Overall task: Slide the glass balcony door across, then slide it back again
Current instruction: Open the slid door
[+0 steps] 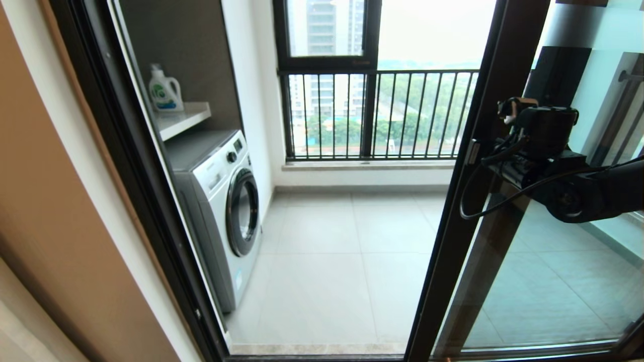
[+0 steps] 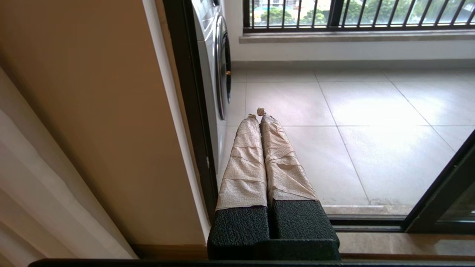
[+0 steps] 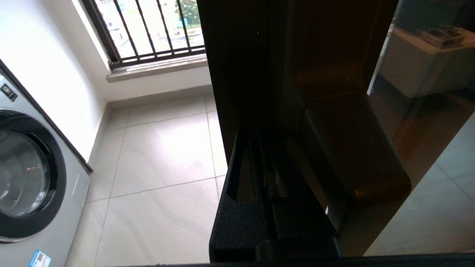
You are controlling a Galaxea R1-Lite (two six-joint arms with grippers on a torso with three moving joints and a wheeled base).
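Observation:
The glass balcony door stands at the right in the head view, and its dark brown frame edge leaves the doorway open to the left. My right gripper is up against that frame edge at about mid height. In the right wrist view its dark fingers lie close together, shut, between the frame and the rounded end of the brown bar handle. Whether they touch the handle is hidden in shadow. My left gripper, with tape-wrapped fingers, is shut and empty, low by the left door jamb.
A white washing machine stands just inside the balcony on the left, under a shelf with a detergent bottle. A window with black railing bars closes the far side. The floor is pale tile. A tan wall lies left of the jamb.

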